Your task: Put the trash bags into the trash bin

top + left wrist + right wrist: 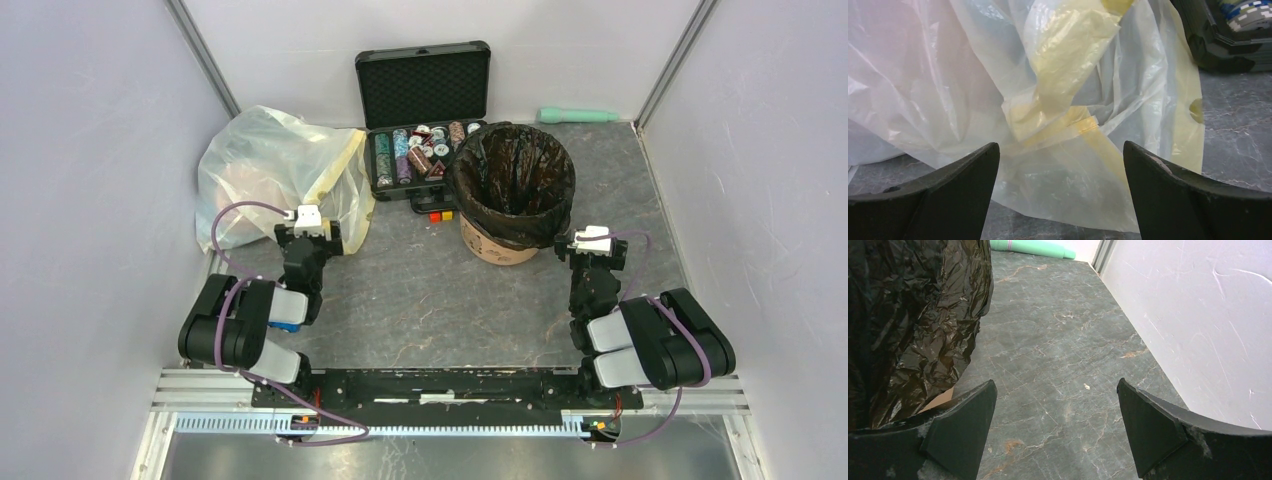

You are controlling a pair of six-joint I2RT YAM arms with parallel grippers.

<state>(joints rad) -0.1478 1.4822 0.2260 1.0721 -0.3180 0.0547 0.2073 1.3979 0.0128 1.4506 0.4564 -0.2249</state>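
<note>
My left gripper (1060,156) is spread wide with nothing between its fingers. It faces the big translucent yellowish-white plastic bag (1048,95), which lies crumpled just ahead on the grey marbled table (420,290); I cannot tell whether my fingertips touch it. My right gripper (1055,389) is likewise released, its jaws far apart over bare tabletop and grasping nothing. Its left finger sits just beside the glossy, wrinkled black plastic trash bag (908,315), though contact is not clear from here. That black bag lines the round peach-orange plastic bucket (497,250). Its open end is turned out over the rim and drapes down the outer wall, leaving only the lower band of the bucket showing. The bucket stands upright near the back right of the table, long axis vertical and mouth facing up, close beside the open black hard case of poker chips (425,85). A small dark print near the bucket's base is too small to read.
</note>
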